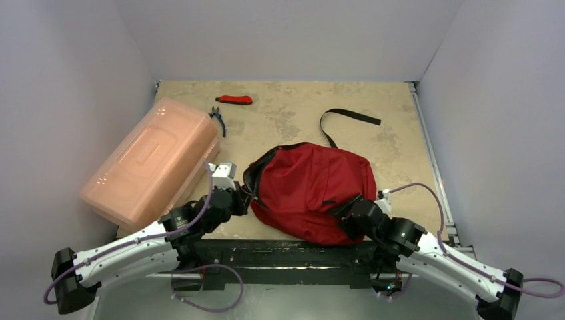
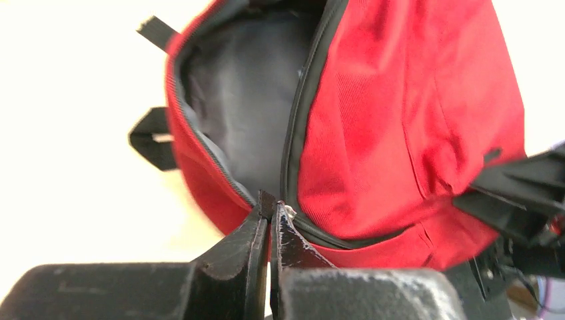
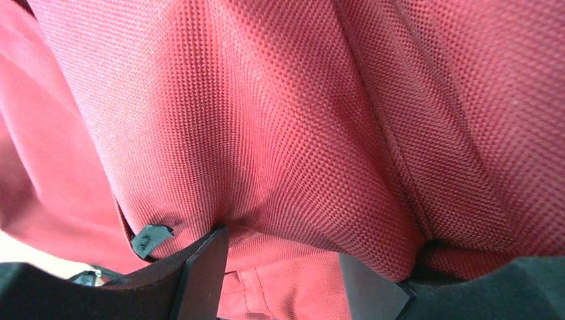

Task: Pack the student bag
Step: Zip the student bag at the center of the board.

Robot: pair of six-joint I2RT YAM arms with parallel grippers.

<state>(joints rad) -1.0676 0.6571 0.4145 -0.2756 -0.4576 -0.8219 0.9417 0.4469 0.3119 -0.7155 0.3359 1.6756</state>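
Observation:
The student bag (image 1: 313, 187), a red backpack with black zippers, lies on its side in the middle of the table, its main opening facing left. My left gripper (image 1: 243, 195) is at that opening. In the left wrist view it (image 2: 272, 203) is shut on a small black zipper pull at the edge of the bag (image 2: 400, 120), whose grey lining (image 2: 246, 100) shows. My right gripper (image 1: 343, 210) is at the bag's near right side. In the right wrist view its fingers (image 3: 283, 257) stand apart with a fold of the bag's red fabric (image 3: 280, 133) loose between them.
A pink translucent plastic box (image 1: 150, 160) lies at the left, close to my left arm. Blue-handled pliers (image 1: 218, 120) and a red cutter (image 1: 234, 100) lie at the back. The bag's black strap (image 1: 350, 115) trails toward the back right. Grey walls enclose the table.

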